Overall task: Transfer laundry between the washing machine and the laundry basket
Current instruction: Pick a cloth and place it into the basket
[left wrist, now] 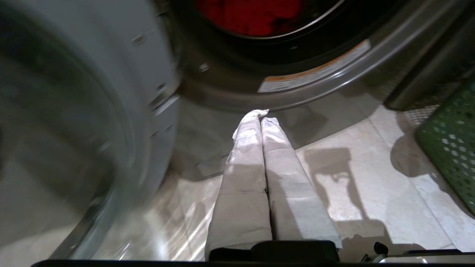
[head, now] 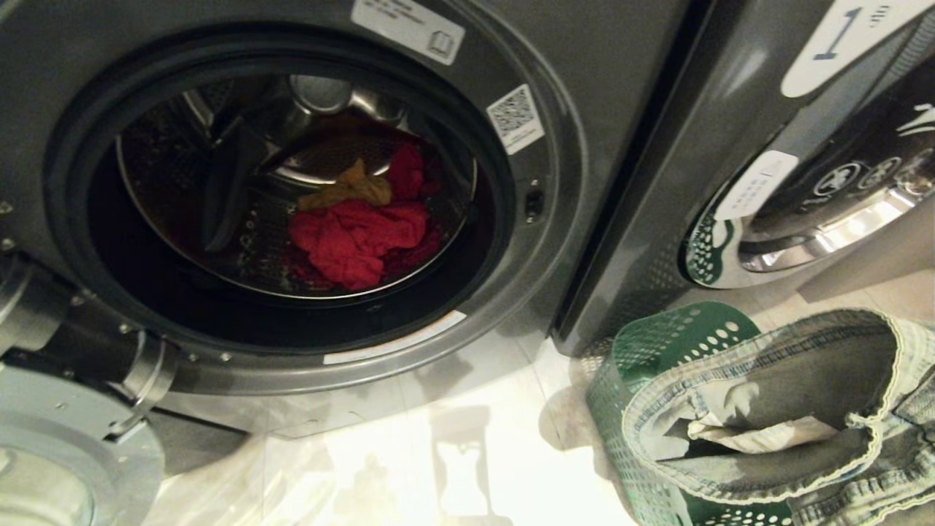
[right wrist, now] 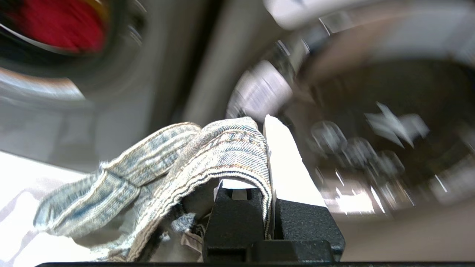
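You are looking into the open washing machine (head: 292,197), its door (head: 51,453) swung out at the near left. Inside the drum lie a bright pink-red garment (head: 358,237) and, just behind and touching it, an orange-yellow garment (head: 349,188). To the right stands a second grey machine (head: 803,168) with a white label marked 1.

Your right gripper (right wrist: 268,128) is pressed together on the faded light-blue denim garment (right wrist: 219,148) — its hem is folded over one finger and pinched between the two. In the head view that garment (head: 796,394) hangs wide open above the green laundry basket (head: 657,343), which sits on the pale tiled floor (head: 467,453) at the near right, in front of the second machine. The gripper itself does not show in the head view.

Your left gripper (left wrist: 260,115) is empty, its white-wrapped fingers (left wrist: 245,155) closed tight against each other — it hovers low over the floor just in front of the machine's lower rim, beside the open door.
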Tool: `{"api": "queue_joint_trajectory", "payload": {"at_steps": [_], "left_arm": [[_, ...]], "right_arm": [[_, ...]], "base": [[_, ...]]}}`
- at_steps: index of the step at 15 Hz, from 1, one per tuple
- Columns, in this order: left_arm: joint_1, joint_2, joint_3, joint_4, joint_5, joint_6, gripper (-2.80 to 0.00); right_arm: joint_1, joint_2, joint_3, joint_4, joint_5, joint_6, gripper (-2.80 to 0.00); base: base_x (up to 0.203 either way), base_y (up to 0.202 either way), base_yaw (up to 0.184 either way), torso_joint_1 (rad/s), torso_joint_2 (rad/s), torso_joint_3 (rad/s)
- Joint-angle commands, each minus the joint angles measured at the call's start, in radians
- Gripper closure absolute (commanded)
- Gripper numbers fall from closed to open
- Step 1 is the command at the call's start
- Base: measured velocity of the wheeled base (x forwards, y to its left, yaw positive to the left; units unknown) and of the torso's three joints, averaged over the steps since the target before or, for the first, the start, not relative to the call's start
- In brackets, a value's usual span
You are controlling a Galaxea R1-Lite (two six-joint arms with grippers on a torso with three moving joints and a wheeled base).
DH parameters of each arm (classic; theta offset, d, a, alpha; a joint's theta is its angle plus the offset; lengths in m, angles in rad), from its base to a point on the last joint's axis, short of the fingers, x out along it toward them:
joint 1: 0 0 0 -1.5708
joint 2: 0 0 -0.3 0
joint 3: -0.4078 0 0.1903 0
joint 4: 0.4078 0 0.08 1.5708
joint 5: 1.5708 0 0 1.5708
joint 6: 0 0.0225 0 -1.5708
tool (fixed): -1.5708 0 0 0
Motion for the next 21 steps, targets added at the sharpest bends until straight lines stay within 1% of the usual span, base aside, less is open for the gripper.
{"api": "queue_joint_trajectory", "payload": {"at_steps": [1, 3, 4, 6, 10, 12, 16, 19, 21], "left_arm": [[0.0, 0.001, 0.04, -0.001, 0.0, 0.001, 0.0], [0.0, 0.001, 0.04, -0.001, 0.0, 0.001, 0.0], [0.0, 0.001, 0.04, 0.001, 0.0, 0.001, 0.0], [0.0, 0.001, 0.04, 0.001, 0.0, 0.001, 0.0], [0.0, 0.001, 0.04, 0.001, 0.001, 0.003, 0.0], [0.0, 0.001, 0.04, 0.001, 0.001, 0.002, 0.0], [0.0, 0.0, 0.04, 0.001, 0.001, -0.002, 0.0], [0.0, 0.001, 0.04, 0.001, 0.001, -0.002, 0.0], [0.0, 0.0, 0.04, 0.001, 0.001, -0.002, 0.0]], "right_arm": [[0.001, 0.042, -0.025, 0.008, -0.008, 0.002, 0.0], [0.0, 0.11, -0.043, 0.01, -0.023, 0.011, 0.0], [-0.001, 0.137, -0.04, 0.011, -0.047, 0.026, 0.0], [-0.003, 0.169, -0.024, 0.027, -0.152, 0.056, 0.0], [-0.017, 0.191, -0.046, 0.175, -0.216, 0.199, 0.0], [-0.028, 0.218, -0.035, 0.183, -0.219, 0.259, 0.0], [-0.133, 0.337, -0.029, 0.178, -0.212, 0.36, 0.0], [-0.196, 0.441, -0.049, 0.172, -0.205, 0.447, 0.0], [-0.26, 0.509, -0.072, 0.154, -0.18, 0.503, 0.0]], "base": [[0.004, 0.006, -0.175, 0.002, 0.01, 0.002], [0.001, 0.008, -0.161, 0.001, 0.0, 0.002], [-0.002, 0.004, -0.125, -0.001, 0.0, -0.001], [-0.001, 0.0, -0.046, 0.003, 0.0, 0.001], [0.0, 0.0, 0.0, 0.0, 0.0, 0.0], [0.0, 0.0, 0.0, 0.0, 0.0, 0.0], [0.0, 0.0, 0.0, 0.0, 0.0, 0.0], [0.0, 0.0, 0.0, 0.0, 0.0, 0.0], [0.0, 0.0, 0.0, 0.0, 0.0, 0.0]]}}
